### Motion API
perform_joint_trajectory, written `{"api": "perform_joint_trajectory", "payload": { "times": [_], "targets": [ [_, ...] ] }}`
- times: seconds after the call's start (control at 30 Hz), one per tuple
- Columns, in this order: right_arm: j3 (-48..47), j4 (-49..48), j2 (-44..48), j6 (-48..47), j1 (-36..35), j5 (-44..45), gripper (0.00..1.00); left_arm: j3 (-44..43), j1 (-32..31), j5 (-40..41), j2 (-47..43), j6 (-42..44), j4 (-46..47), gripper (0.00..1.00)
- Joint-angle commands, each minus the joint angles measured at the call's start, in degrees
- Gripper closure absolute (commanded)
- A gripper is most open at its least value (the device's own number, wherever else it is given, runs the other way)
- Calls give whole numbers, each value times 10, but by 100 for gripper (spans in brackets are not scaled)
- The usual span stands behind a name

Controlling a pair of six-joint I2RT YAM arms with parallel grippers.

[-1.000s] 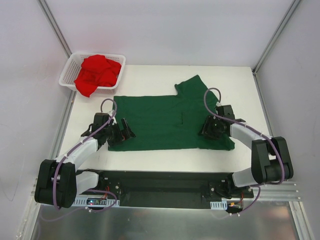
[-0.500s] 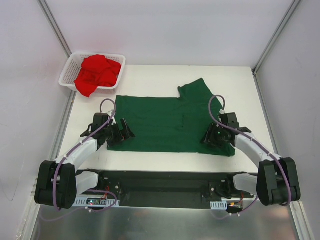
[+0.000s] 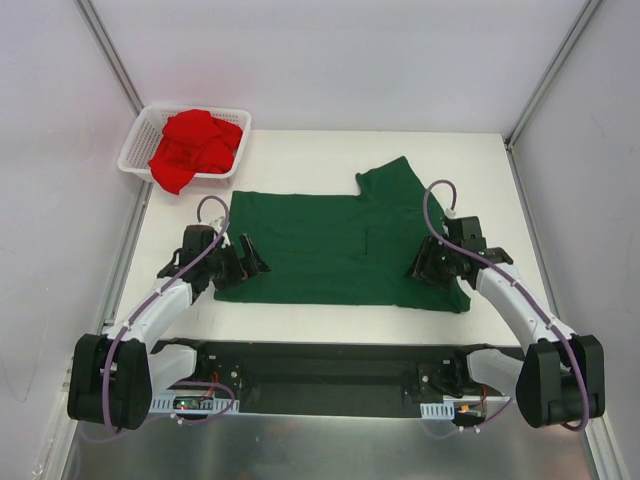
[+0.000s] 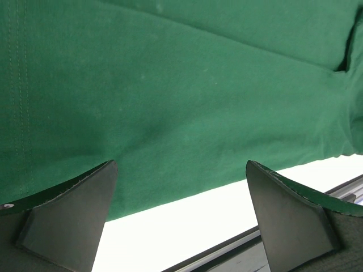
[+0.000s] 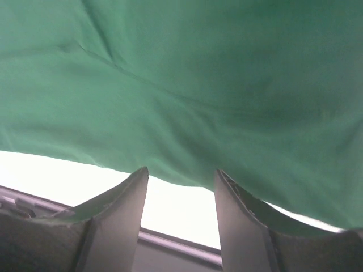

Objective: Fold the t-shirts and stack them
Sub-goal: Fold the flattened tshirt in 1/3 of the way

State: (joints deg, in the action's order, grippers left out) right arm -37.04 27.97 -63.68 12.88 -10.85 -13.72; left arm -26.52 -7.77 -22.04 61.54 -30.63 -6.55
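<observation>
Green shirt [image 3: 335,250]: matte knit cotton, lying flat on the white table [image 3: 300,155], about centre. Outline roughly rectangular, long side running left to right. One short sleeve sticks out at the far right corner. A faint crease runs down the middle. Near hem is almost straight, and the near right corner is rumpled into soft folds. The left wrist view shows a double row of stitching along one edge, with a fine, even weave elsewhere.

Red shirt [image 3: 195,148]: crumpled into a lumpy heap in the white plastic mesh basket [image 3: 128,160] at the far left corner of the table. One fold hangs over the near rim. Close to the green shirt.

Left hand [image 3: 255,258]: low at the green shirt's left edge, dark wedge-shaped fingers [image 4: 74,209] spread wide. Cloth lies beneath and beyond them, with bare table in the gap. Nothing pinched.

Right hand [image 3: 420,268]: low at the near right corner of the green shirt, fingers [image 5: 119,215] part spread. White table shows between them, and the cloth edge lies just past the tips. Nothing gripped.

Black base plate [image 3: 330,365] along the near table edge. Purple cables loop over both arms.
</observation>
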Motion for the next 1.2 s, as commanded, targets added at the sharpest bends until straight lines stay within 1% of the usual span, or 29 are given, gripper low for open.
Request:
{"api": "perform_joint_trajectory", "payload": {
  "times": [0.0,0.17,0.2,0.3,0.5,0.63,0.73,0.93,1.17],
  "targets": [
    [-61,-20,-45,-28,0,26,47,-20,6,0,-9,11,1,3],
    [-66,-77,-115,-18,0,11,47,-11,6,3,2,7,29,3],
    [-66,-89,-140,-17,0,10,47,-9,6,4,6,7,35,3],
    [-62,-108,-176,-15,0,4,47,-6,6,5,26,7,47,3],
    [-46,-121,-200,-10,0,-12,48,-1,6,4,62,1,64,3],
    [-39,-108,-189,-4,0,-29,48,2,6,-13,83,-15,64,3],
    [-27,-99,-177,-1,0,-38,48,21,6,-19,77,-29,65,3],
    [4,-77,-134,9,0,-51,48,49,7,-27,36,-44,58,3],
    [16,-26,-67,0,0,-36,47,55,7,-27,-19,-45,-4,3]
  ]
}}
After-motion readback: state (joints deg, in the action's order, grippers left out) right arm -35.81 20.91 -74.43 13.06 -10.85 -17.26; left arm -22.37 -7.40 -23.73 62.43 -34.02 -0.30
